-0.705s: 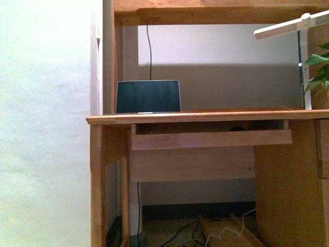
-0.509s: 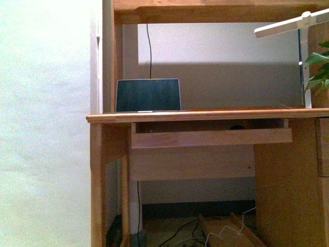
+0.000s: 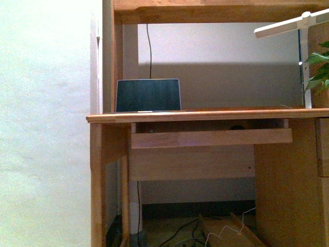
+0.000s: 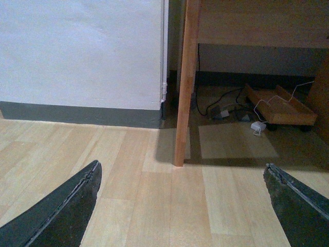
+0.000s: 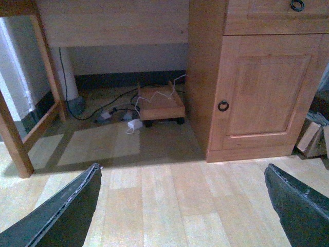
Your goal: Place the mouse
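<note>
A small dark rounded shape, likely the mouse point(image 3: 236, 127), lies in the pull-out tray point(image 3: 211, 138) under the desktop, mostly hidden behind the tray's front board. Neither gripper shows in the front view. My left gripper point(image 4: 181, 165) is open and empty, low over the wooden floor before the desk's left leg point(image 4: 184, 87). My right gripper point(image 5: 181, 168) is open and empty, over the floor in front of the desk's cabinet door point(image 5: 262, 98).
A laptop point(image 3: 148, 95) stands open on the wooden desk point(image 3: 205, 116) at the left. A white lamp point(image 3: 293, 24) and a plant point(image 3: 320, 67) are at the right. Cables and a low wheeled wooden stand point(image 5: 160, 105) lie under the desk.
The front view has shifted very slightly, so the laptop sits a touch higher in the picture. Nothing on the desk has moved.
</note>
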`<state>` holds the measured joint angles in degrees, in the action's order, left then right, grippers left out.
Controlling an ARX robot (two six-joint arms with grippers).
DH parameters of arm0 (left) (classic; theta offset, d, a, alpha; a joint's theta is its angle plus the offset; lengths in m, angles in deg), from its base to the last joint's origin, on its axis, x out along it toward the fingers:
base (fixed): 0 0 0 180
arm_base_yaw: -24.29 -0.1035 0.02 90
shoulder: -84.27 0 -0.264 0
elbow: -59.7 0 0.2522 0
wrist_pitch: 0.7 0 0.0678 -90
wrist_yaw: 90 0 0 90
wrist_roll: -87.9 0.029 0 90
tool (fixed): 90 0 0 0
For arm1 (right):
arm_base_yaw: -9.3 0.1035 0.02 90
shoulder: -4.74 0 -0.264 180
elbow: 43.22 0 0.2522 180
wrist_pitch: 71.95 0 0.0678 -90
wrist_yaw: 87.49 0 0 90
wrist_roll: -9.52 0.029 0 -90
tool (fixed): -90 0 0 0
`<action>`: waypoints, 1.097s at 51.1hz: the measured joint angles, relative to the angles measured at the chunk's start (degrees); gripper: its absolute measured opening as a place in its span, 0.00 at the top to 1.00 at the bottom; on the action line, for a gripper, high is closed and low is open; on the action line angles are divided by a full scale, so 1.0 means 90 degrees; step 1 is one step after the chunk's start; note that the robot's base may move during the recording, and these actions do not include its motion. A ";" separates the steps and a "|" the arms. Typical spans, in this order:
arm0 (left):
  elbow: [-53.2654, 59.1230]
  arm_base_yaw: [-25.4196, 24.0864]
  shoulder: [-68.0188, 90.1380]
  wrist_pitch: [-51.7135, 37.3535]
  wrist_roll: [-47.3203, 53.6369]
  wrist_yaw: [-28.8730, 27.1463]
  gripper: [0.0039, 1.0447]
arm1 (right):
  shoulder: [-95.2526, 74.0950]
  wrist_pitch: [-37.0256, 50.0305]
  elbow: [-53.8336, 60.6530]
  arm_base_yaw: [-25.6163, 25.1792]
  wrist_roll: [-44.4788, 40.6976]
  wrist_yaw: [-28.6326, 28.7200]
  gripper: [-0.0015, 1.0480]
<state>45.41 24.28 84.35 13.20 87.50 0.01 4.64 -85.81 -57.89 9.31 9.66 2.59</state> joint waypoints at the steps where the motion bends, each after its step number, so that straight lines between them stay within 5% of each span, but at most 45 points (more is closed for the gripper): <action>1: 0.0000 0.0000 0.0000 0.0000 -0.0002 0.0000 0.07 | 0.0000 0.0000 0.0002 0.0000 0.0000 0.0000 0.07; 56: 0.0000 0.0000 0.0000 -0.0002 -0.0002 -0.0002 0.07 | 0.0000 0.0000 0.0000 0.0000 0.0000 0.0002 0.07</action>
<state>45.41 24.28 84.35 13.18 87.47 -0.01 4.64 -85.81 -57.89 9.31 9.66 2.61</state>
